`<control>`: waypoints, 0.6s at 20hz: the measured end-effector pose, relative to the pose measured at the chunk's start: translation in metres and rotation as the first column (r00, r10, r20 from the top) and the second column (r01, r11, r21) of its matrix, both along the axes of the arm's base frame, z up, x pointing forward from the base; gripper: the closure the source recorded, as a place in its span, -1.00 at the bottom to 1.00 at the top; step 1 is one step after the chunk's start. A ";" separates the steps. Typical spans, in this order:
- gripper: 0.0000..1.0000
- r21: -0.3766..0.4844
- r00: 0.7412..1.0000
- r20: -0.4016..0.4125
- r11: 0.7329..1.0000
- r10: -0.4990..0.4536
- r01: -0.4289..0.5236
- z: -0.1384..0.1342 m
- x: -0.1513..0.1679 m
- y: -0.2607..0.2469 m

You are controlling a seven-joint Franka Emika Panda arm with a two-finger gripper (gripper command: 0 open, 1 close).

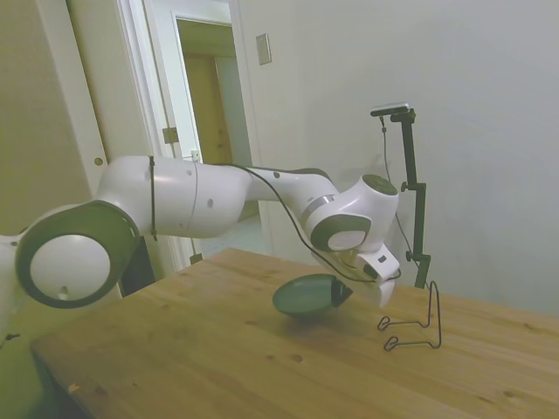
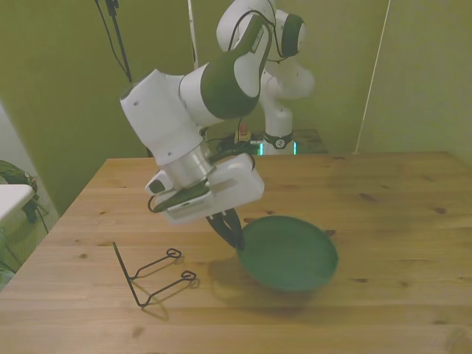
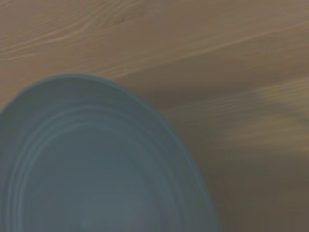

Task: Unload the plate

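The dark green plate point(image 2: 289, 255) hangs tilted just over the wooden table point(image 2: 398, 199), with its shadow under it. I cannot tell whether its low edge touches the wood. My gripper point(image 2: 232, 230) is shut on the plate's rim at the side toward the front view's left. In the side view the plate point(image 1: 306, 295) sits left of the gripper point(image 1: 342, 293). The wrist view shows the plate's ringed inner face point(image 3: 96, 164) from close by, over wood grain.
A thin black wire stand point(image 2: 151, 274) stands empty on the table at the front view's left, a short way from the plate. In the side view the wire stand point(image 1: 421, 327) is right of the gripper. An open doorway point(image 1: 210, 96) lies behind the arm.
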State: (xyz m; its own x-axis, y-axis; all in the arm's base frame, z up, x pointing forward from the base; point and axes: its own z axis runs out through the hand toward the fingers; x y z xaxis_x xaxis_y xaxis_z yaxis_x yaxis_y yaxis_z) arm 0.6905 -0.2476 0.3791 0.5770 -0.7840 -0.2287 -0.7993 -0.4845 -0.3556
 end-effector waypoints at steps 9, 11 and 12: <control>-1.00 -0.048 0.999 -0.045 0.998 0.026 -0.029 -0.014 0.007 0.002; -1.00 -0.049 0.998 -0.050 0.998 0.030 -0.033 -0.015 0.007 0.002; -1.00 -0.050 0.998 -0.052 0.998 0.031 -0.034 -0.015 0.007 0.002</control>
State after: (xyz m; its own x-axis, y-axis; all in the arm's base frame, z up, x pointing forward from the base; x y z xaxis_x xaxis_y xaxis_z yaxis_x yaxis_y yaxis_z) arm 0.6974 -0.2455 0.3643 0.5911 -0.7762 -0.2192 -0.7992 -0.5270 -0.2890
